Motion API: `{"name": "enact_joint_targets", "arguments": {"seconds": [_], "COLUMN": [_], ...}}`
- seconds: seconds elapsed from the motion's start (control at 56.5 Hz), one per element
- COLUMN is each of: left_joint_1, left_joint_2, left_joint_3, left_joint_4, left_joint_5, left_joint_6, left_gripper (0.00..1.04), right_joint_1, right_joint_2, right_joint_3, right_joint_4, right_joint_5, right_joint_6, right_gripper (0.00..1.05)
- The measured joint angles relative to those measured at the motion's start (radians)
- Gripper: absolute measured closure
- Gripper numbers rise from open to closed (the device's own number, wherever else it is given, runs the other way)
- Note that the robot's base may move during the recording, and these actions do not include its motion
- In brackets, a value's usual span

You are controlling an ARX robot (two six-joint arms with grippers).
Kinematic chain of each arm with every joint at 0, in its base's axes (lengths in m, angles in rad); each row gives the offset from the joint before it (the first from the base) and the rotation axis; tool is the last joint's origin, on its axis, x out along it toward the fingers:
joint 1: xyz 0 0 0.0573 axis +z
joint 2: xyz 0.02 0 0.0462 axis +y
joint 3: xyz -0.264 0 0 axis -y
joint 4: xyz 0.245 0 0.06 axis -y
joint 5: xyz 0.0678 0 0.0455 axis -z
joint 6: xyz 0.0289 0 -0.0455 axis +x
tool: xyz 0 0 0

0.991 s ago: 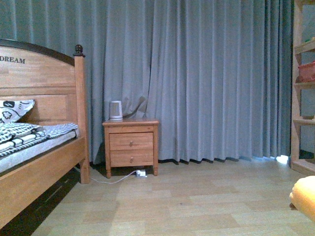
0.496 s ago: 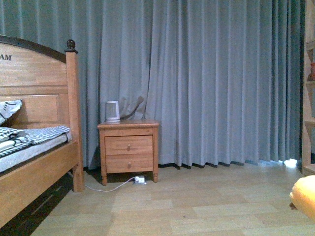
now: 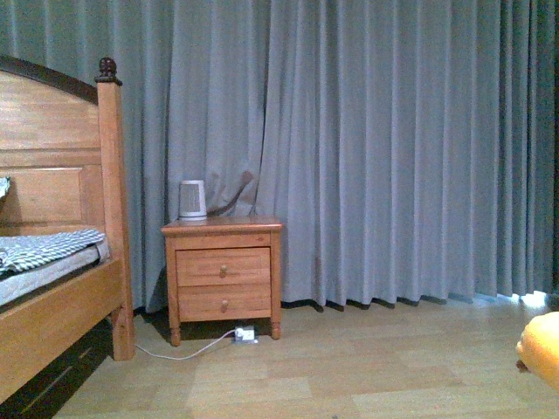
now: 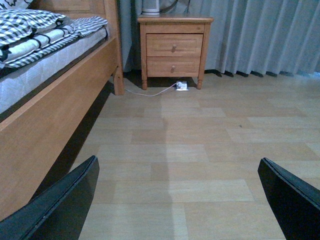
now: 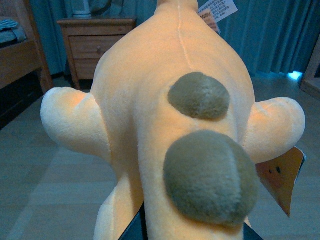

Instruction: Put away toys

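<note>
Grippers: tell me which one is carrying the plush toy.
The right gripper: it is shut on the orange-yellow plush toy, which fills its wrist view. The left gripper is open over bare floor.

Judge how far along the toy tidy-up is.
Done: the plush toy is picked up, off the floor. In hand: the right end effector grips it; the left end effector is open and empty. Left: putting it away; it is not yet set down.
</note>
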Motion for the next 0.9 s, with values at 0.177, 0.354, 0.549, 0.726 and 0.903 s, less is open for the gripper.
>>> {"name": "enact_joint_targets", "arguments": {"seconds": [0.177, 0.354, 0.549, 0.726, 0.903], "left_joint_1": [0.000, 0.000, 0.000, 0.000, 0.000], "left_joint_2": [0.000, 0.000, 0.000, 0.000, 0.000], "left_joint_3": [0.000, 0.000, 0.000, 0.000, 0.000], "left_joint_4": [0.000, 0.000, 0.000, 0.000, 0.000], "left_joint_5": [0.000, 0.000, 0.000, 0.000, 0.000], "left_joint_6": [0.000, 0.000, 0.000, 0.000, 0.000], "left_gripper": [0.06, 0.06, 0.06, 0.06, 0.06], "right_joint_1": [0.000, 0.000, 0.000, 0.000, 0.000], "right_joint_2": [0.000, 0.000, 0.000, 0.000, 0.000], "right_joint_3": [0.000, 0.000, 0.000, 0.000, 0.000], "right_joint_4": [0.000, 0.000, 0.000, 0.000, 0.000], "right_joint_5": [0.000, 0.000, 0.000, 0.001, 0.000], "right_joint_6": [0.000, 0.000, 0.000, 0.000, 0.000], "right_gripper": [0.98, 0.98, 0.98, 0.98, 0.98]}}
